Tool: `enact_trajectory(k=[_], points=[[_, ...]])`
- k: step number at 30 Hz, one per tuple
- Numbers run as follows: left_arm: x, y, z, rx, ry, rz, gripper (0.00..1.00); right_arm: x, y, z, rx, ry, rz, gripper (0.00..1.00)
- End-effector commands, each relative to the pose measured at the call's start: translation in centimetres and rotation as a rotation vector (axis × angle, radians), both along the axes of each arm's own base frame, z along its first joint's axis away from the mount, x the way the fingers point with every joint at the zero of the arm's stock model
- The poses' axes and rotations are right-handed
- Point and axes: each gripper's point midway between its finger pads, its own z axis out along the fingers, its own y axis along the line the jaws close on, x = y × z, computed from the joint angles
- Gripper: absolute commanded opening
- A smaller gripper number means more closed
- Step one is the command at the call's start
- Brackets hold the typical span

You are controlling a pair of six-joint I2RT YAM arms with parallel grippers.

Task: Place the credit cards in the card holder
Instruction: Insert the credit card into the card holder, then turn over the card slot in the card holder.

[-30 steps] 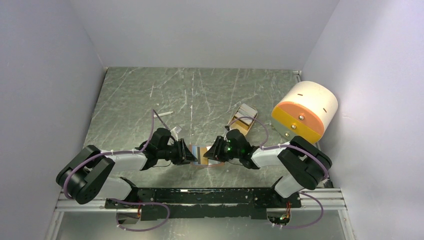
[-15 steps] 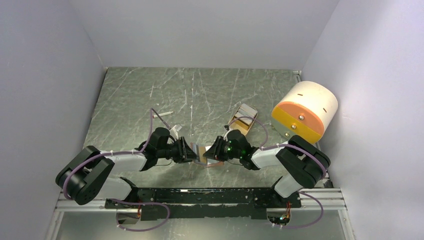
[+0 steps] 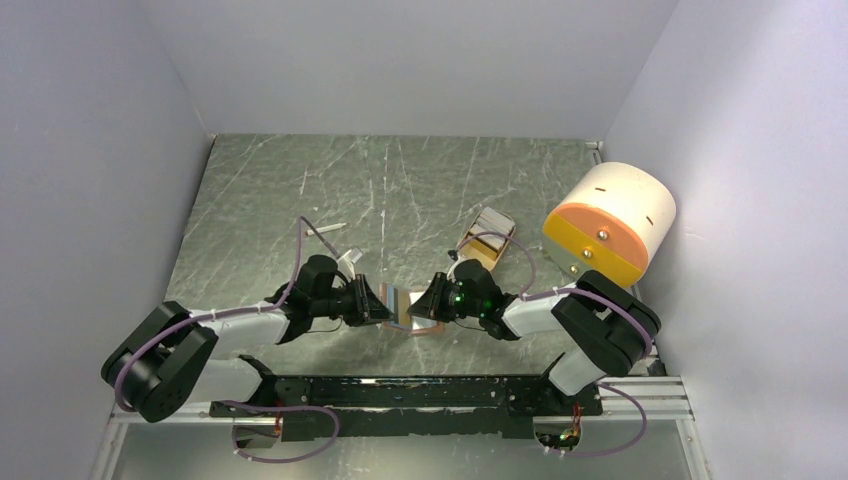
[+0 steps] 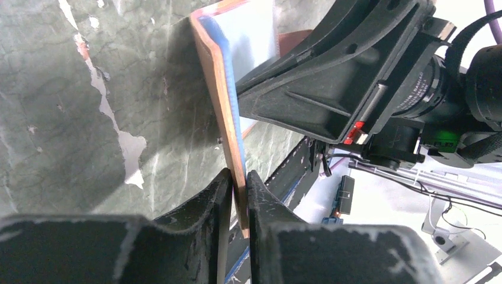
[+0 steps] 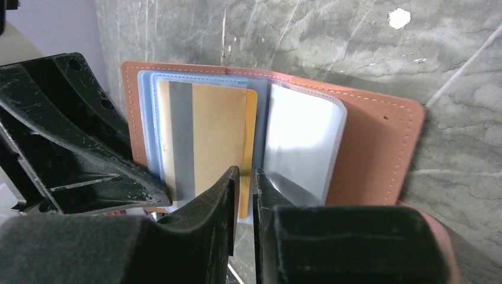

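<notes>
As seen at the bottom of each wrist view, the left gripper (image 4: 238, 177) is pressed onto the edge of the reddish-brown leather bifold card holder (image 4: 218, 89). The right gripper (image 5: 243, 174) is pinched on the orange-yellow plastic credit card (image 5: 216, 130), which is lodged in the opened holder's left-hand clear sleeve (image 5: 153, 130). Farther up, the scratched grey-green table (image 5: 331, 35) is seen.

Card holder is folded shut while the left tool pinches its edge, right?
No. The card holder is open, as the right wrist view shows, with a yellow card tucked inside. The left tool does pinch its edge.
</notes>
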Motion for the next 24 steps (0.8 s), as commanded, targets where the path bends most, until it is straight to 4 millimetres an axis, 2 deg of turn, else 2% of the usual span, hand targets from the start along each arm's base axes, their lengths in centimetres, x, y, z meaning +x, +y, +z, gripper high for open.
enact_trajectory(k=[1,9,14,19,22,24], points=[[0.39,-0.8,2.08,-0.045,-0.089,-0.039,0.23,-0.08,-0.29,-0.36,-0.022,-0.018,0.007,0.17],[0.08,-1.13,2.48,-0.083,-0.094,-0.062,0.23,-0.2,-0.31,-0.19,-0.007,-0.016,0.002,0.16],[-0.12,-1.21,2.62,-0.103,-0.1,-0.067,0.3,-0.39,-0.35,-0.31,-0.001,-0.008,0.001,0.16],[0.1,-1.2,2.95,-0.105,-0.116,-0.061,0.22,-0.6,-0.28,-0.57,0.001,0.0,0.005,0.16],[0.14,-1.1,2.65,-0.091,-0.114,-0.059,0.1,-0.63,-0.3,-0.63,0.002,0.0,0.004,0.16],[0.16,-1.07,2.42,-0.081,-0.109,-0.059,0.09,-0.67,-0.31,-0.69,-0.001,-0.001,0.006,0.16]])
